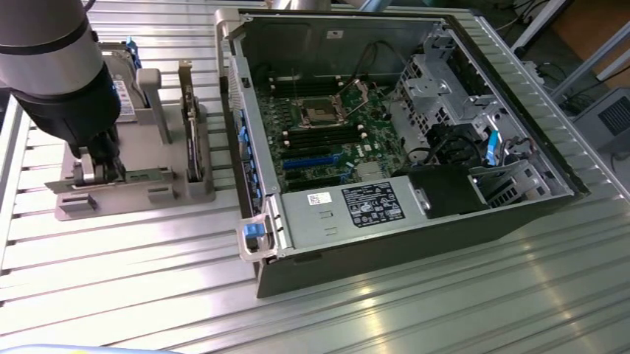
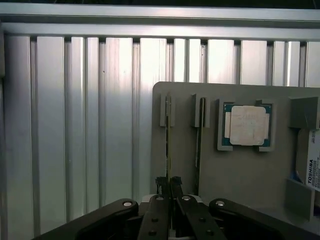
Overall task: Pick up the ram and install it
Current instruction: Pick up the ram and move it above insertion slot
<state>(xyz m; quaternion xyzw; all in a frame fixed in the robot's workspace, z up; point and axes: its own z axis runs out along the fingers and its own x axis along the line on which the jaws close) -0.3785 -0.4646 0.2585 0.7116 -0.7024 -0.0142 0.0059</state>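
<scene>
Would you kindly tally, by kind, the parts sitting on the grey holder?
Ram stick: 1
Dark card on edge: 1
Processor chip: 1
Labelled drive: 1
Total: 4

Open PC case (image 1: 414,254) lay on its side on the slatted aluminium table (image 1: 118,280). Motherboard (image 1: 325,144) exposed, CPU socket (image 1: 320,112) near its middle, power supply (image 1: 344,210) along the near wall, blue latch (image 1: 253,231) at the corner. Grey holder tray (image 2: 240,175) sat on the table at the exterior view's left of the case. It carried a processor chip (image 2: 247,125) in a square pocket, with a Toshiba drive (image 2: 313,167) near it.
</scene>
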